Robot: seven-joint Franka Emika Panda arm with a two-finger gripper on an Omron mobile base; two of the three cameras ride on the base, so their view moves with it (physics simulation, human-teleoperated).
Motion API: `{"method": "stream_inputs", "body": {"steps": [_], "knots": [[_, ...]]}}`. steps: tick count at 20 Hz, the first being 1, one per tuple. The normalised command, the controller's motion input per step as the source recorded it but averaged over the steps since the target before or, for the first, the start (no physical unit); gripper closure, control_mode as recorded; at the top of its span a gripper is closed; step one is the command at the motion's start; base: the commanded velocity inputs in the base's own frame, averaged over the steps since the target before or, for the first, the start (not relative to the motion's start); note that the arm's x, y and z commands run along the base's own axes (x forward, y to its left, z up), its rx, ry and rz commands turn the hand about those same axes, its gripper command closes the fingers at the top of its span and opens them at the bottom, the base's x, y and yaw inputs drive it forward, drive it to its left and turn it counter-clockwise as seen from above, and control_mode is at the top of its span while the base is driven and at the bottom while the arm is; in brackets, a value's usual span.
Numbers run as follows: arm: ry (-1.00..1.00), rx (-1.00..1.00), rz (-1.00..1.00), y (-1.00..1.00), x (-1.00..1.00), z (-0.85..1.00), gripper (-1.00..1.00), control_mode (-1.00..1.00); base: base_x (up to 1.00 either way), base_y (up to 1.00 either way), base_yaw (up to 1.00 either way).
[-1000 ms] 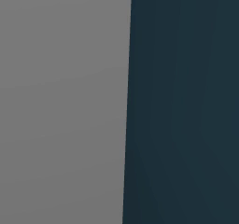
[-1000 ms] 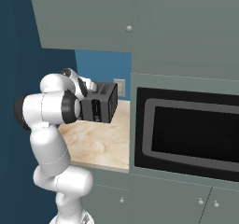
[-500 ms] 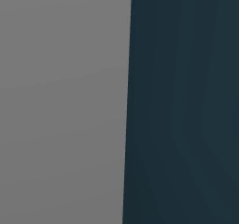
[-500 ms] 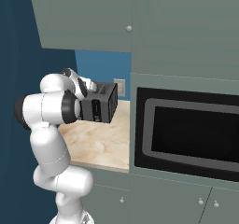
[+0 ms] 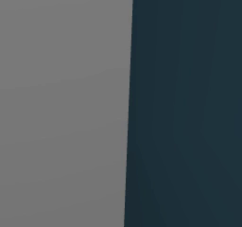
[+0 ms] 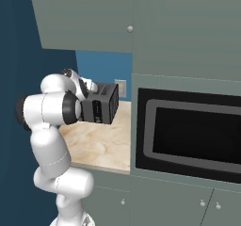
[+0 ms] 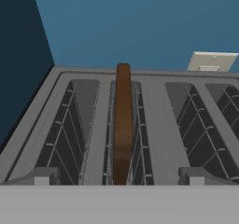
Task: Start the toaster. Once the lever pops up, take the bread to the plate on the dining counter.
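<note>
1. We are looking down into a grey metal toaster with wire-lined slots point(image 7: 154, 120), where the thin dark brown slice of bread point(image 7: 123, 125) is standing on edge in the second slot from the left, its top edge rising a little above the slot.
2. The slots at the right side of the hand view are being cut off by the frame.
3. We are seeing the two grey finger tips point(image 7: 43, 176) standing far apart, one at each side of the bread's slot, so the two-finger gripper point(image 7: 119, 180) is wide and holding nothing.
4. In the right base view the white arm with dark joints point(image 6: 49, 109) is covering part of the toaster on the beige marble-like countertop point(image 6: 101, 145), beside a dark built-in oven point(image 6: 188, 135).
5. A pale wall outlet point(image 7: 211, 61) is showing on the blue wall behind.
6. In the left base view we are making out a flat grey surface point(image 5: 61, 103) next to a dark teal one point(image 5: 189, 103), and cannot tell what they are.
</note>
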Motion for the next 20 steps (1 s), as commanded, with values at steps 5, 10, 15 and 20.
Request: {"method": "stream_inputs", "body": {"steps": [5,10,15,20], "knots": [[0.00,0.00,0.00,0.00,0.15,0.00,-1.00,-1.00,0.00,0.00,0.00],[0.00,0.00,0.00,0.00,0.16,0.00,-1.00,-1.00,0.00,0.00,0.00],[0.00,0.00,0.00,0.00,0.05,0.00,-1.00,-1.00,0.00,0.00,0.00],[0.00,0.00,0.00,0.00,0.00,0.00,-1.00,-1.00,0.00,0.00,0.00]]}}
